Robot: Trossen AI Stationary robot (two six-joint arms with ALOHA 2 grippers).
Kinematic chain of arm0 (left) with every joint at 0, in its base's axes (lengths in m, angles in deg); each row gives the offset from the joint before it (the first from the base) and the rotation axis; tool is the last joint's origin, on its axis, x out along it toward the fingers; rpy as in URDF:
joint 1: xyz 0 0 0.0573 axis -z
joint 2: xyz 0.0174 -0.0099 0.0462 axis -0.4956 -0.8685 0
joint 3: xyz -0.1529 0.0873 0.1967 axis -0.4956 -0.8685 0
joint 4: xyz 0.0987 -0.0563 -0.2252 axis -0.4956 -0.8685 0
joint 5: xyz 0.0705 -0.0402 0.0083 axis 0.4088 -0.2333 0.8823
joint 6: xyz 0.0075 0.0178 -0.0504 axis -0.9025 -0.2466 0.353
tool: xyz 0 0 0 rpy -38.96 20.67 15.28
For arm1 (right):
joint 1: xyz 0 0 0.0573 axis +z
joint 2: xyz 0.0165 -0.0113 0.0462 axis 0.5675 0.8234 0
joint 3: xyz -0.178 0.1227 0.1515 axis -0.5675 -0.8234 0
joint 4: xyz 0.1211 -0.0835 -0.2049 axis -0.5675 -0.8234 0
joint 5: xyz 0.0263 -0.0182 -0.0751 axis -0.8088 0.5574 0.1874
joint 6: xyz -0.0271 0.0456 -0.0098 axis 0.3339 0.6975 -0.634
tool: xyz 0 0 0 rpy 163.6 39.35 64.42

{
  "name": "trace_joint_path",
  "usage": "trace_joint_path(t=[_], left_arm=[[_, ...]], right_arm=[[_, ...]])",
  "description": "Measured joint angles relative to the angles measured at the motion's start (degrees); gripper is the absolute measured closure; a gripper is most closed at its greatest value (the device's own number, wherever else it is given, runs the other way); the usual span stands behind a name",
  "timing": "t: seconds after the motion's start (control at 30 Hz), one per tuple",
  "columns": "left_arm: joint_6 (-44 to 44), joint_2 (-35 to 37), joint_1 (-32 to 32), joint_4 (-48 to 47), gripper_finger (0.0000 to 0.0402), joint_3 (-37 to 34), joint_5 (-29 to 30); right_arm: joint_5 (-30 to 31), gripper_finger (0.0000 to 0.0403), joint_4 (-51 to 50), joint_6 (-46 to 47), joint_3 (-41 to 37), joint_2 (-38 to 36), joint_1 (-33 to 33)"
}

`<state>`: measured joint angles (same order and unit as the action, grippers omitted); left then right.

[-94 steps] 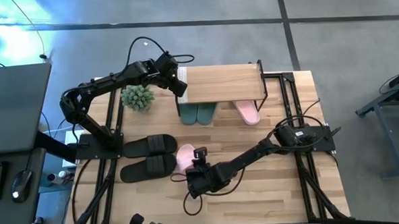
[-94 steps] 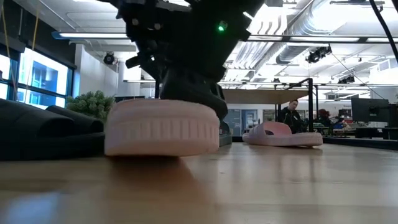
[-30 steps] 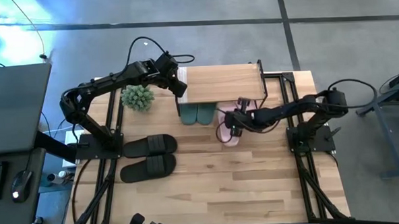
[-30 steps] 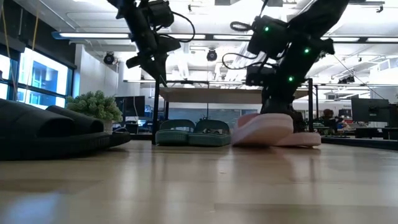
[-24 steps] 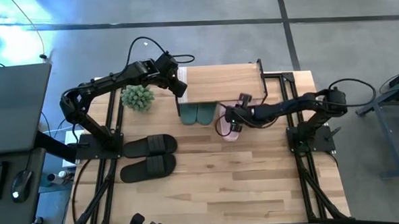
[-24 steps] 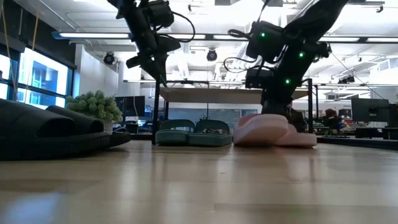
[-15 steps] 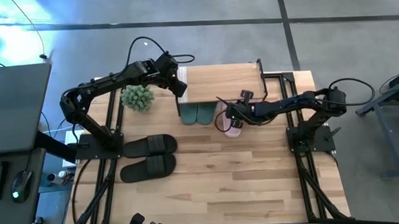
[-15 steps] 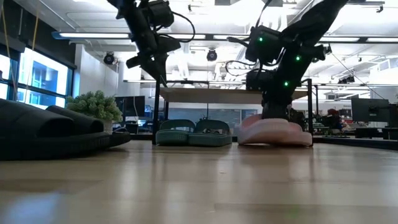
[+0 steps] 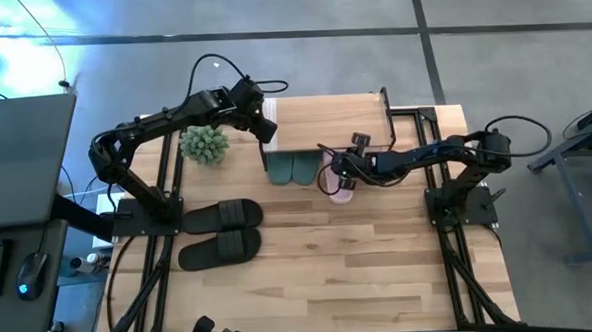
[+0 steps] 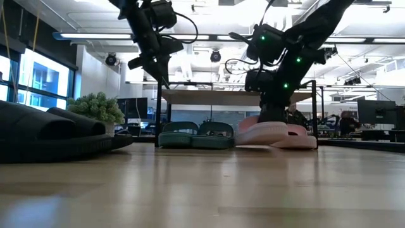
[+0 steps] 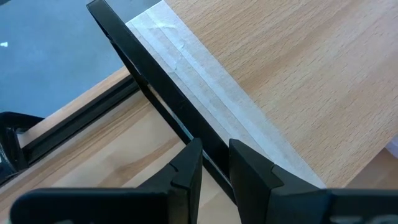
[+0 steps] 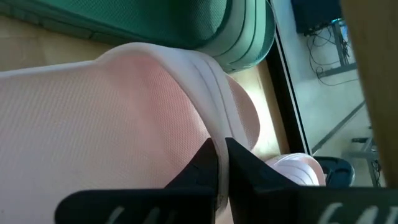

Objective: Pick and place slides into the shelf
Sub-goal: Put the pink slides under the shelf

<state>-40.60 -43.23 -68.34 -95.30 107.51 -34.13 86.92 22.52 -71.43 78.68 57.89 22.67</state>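
Right end effector (image 9: pixel 338 170): you grip the pink slide (image 12: pixel 99 130) by its strap, closed.
Risk: it snags the green slide (image 9: pixel 293 168) beside it.
Left end effector (image 11: pixel 214 163): pinches the shelf (image 9: pixel 329 122) leg.

Under the wooden-topped shelf (image 9: pixel 329 122) sit two green slides (image 9: pixel 293 168) and pink slides (image 9: pixel 343 179) beside them; the black pair (image 9: pixel 219 231) lies well apart.

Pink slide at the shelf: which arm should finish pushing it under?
Right. Its claw is shut on the pink slide beside the green pair. The left claw is clamped on the shelf frame.
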Motion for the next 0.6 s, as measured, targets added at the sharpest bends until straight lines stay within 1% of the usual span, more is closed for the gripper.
trace_joint_path(t=[0.1,0.2,0.33,0.47,0.6], left_arm=[[0.00,0.00,0.00,0.00,0.0334,0.00,0.00],[0.00,0.00,0.00,-0.01,0.0334,0.00,-0.04],[0.00,0.00,0.00,0.00,0.0334,0.00,-0.09],[0.00,0.00,0.00,0.09,0.0334,0.00,-0.19],[0.01,0.00,0.02,0.09,0.0334,0.00,-0.25]], right_arm=[[-0.30,0.0402,-0.07,-0.08,0.00,0.00,-0.02],[-1.05,0.0391,-0.24,-0.34,0.02,-0.02,-0.02],[-1.89,0.0353,-0.22,-0.63,0.02,0.00,0.06],[-1.25,0.0313,-0.22,0.43,0.04,0.02,0.20],[-1.04,0.0292,-0.24,1.03,0.04,0.04,0.35]])
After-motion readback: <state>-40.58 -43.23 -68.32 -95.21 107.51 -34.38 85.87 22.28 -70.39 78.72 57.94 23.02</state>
